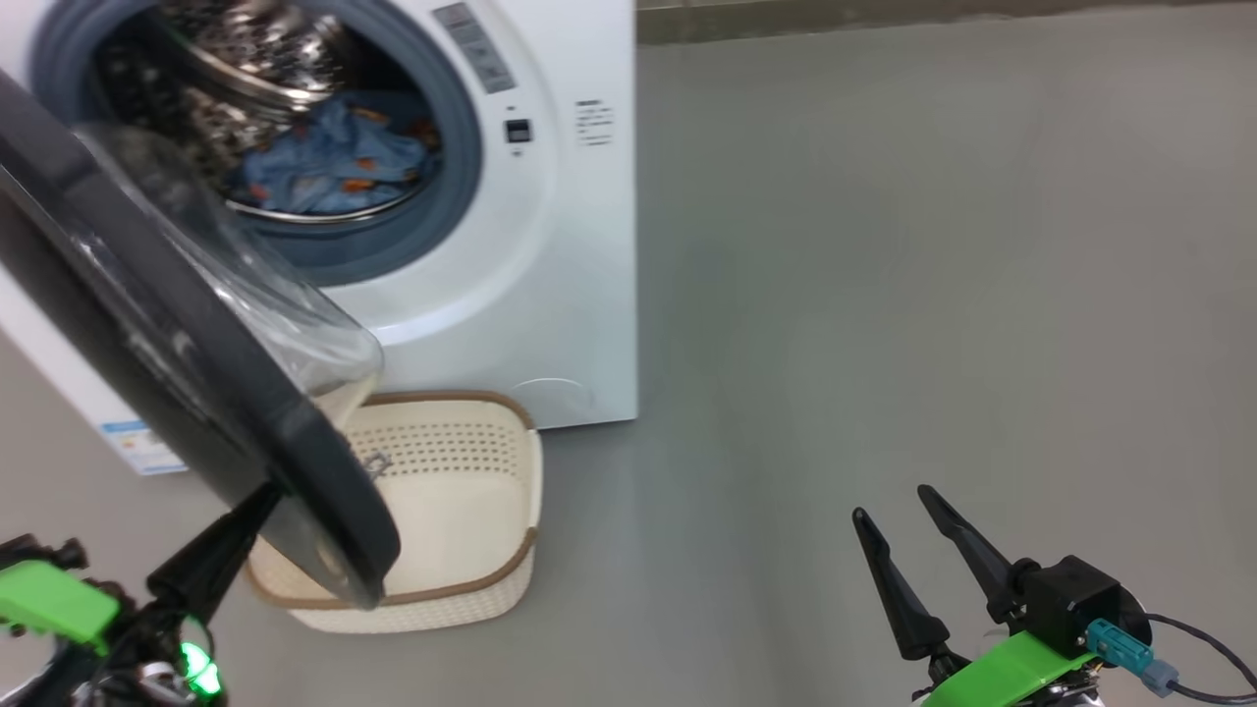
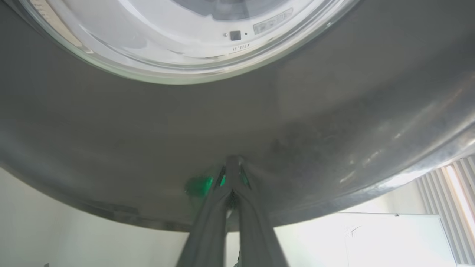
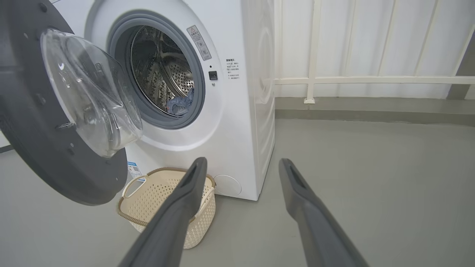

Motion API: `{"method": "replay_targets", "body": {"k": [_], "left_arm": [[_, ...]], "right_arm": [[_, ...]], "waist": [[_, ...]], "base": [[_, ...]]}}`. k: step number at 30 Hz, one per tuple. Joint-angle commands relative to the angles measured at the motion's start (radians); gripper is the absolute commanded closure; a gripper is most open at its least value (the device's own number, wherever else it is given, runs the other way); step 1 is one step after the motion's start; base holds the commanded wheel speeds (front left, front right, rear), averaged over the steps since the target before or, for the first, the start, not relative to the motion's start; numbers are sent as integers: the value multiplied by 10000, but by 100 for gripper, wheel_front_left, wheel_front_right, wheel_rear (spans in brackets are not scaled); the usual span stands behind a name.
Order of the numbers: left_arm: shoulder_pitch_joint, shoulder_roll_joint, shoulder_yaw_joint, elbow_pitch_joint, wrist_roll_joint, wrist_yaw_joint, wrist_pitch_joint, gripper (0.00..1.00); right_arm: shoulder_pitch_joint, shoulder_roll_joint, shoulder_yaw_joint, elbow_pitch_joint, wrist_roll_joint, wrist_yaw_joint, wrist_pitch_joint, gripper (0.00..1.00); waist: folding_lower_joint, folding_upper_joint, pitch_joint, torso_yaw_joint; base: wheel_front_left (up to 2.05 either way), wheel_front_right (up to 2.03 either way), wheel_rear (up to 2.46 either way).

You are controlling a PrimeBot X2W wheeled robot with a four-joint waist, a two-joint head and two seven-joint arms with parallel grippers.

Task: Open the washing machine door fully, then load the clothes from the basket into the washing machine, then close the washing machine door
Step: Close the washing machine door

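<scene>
The white washing machine point(image 1: 570, 245) stands at the upper left with its round black-ringed door point(image 1: 196, 393) swung partly open. Light blue clothes point(image 1: 334, 162) with orange marks lie inside the steel drum, also seen as clothes point(image 3: 181, 104) in the right wrist view. Under the door sits the cream basket point(image 1: 471, 471), and no fabric shows in it. My left gripper point(image 1: 265, 496) is shut, its tips pressed against the door's outer black ring point(image 2: 237, 122). Low at the right, my right gripper point(image 1: 894, 506) hangs open over the floor, holding nothing.
Grey floor point(image 1: 933, 275) spreads wide to the right of the machine. A white railing point(image 3: 371, 79) and pale wall run behind it. The basket point(image 3: 156, 196) stands right against the machine's front foot.
</scene>
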Motion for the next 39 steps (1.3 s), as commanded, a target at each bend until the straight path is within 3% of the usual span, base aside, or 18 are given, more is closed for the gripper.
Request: {"method": "replay_targets", "body": {"k": [1, 23, 29, 39], "left_arm": [[-60, 177, -64, -168, -254, -96, -111, 100], [-982, 176, -1799, 356, -1307, -186, -4947, 100], [-1523, 176, -1828, 611, -1684, -187, -6519, 100], [-2241, 176, -2177, 952, -1721, -187, -8101, 100]], "right_arm": [[-296, -28, 148, -282, -109, 16, -122, 0], [-589, 99, 2, -385, -59, 16, -122, 0], [-696, 152, -20, -385, -40, 16, -122, 0], [-747, 214, -135, -397, -35, 16, -122, 0]], "waist": [[0, -1, 69, -401], [0, -1, 727, -2137], [0, -1, 902, -2556], [0, -1, 1039, -3068]], "base": [[0, 0, 0], [0, 0, 0], [0, 0, 0], [0, 0, 0]]}}
